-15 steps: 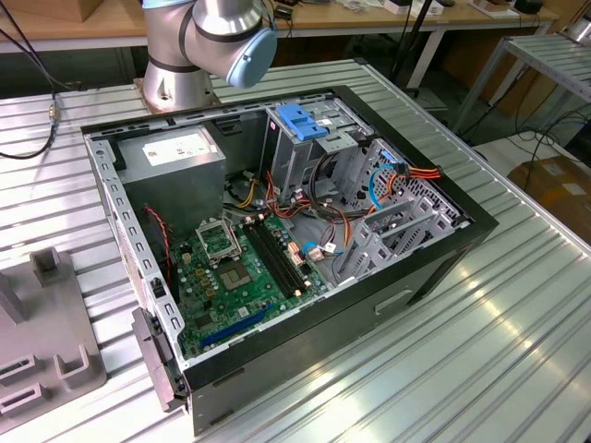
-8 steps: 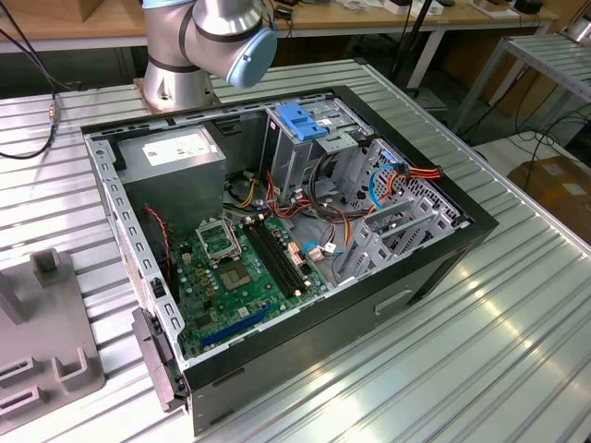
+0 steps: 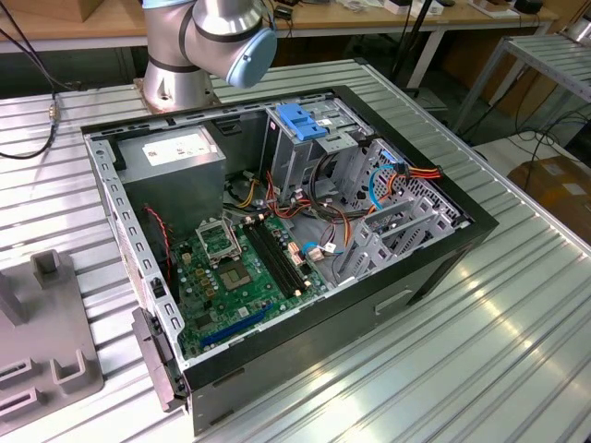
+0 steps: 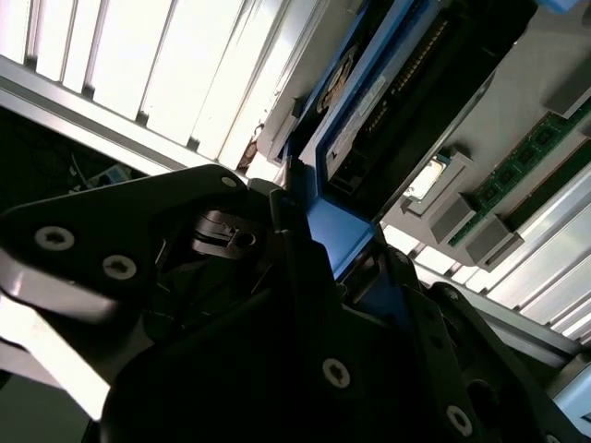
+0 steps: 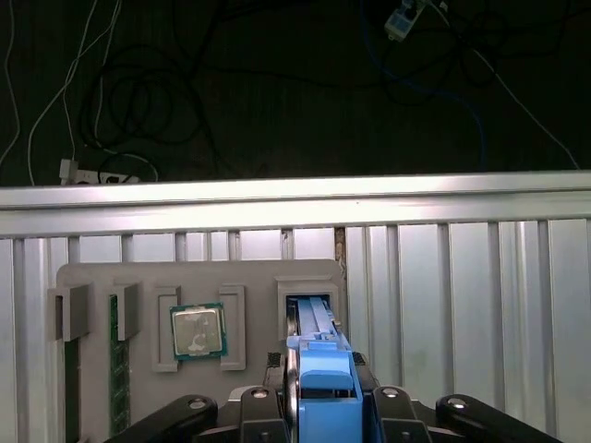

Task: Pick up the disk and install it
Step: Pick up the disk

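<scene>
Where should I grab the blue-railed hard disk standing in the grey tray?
Pinch the dark-grey metal hard disk with blue plastic rails across its thin upper end, coming straight down: it stands upright in a slot of the grey plastic tray.

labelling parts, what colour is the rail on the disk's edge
Blue: the rail along the disk, clearest in the first wrist view.

Bright glare is reflected off a ribbed metal table (image 3: 517, 323). Wooden benches (image 3: 55, 28) are seen behind it, and a cardboard box (image 3: 559, 189) is set at the exterior view's right. Cables (image 5: 138, 101) are strewn over a dark floor (image 5: 277, 55).
</scene>
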Motion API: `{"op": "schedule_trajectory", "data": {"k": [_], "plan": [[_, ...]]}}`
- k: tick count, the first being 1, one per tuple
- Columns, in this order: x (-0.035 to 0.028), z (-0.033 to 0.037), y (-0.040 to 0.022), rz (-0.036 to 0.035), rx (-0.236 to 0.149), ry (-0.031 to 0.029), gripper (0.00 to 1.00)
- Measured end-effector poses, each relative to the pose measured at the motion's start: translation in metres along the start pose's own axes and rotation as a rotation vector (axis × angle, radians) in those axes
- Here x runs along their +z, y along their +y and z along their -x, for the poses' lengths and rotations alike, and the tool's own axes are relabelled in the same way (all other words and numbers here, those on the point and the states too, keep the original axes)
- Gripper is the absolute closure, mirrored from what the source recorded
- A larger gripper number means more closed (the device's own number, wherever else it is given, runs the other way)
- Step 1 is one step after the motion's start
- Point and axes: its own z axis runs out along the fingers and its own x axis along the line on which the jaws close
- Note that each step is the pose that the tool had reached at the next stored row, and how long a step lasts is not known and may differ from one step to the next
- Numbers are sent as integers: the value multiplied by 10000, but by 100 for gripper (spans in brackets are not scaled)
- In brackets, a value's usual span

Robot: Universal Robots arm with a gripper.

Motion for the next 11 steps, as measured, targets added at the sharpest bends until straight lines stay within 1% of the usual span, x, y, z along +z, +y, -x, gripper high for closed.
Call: {"op": "schedule_trajectory", "data": {"k": [4,11], "plan": [[0,0,1,5,-173,3,63],[0,-1,0,5,-175,3,63]]}}
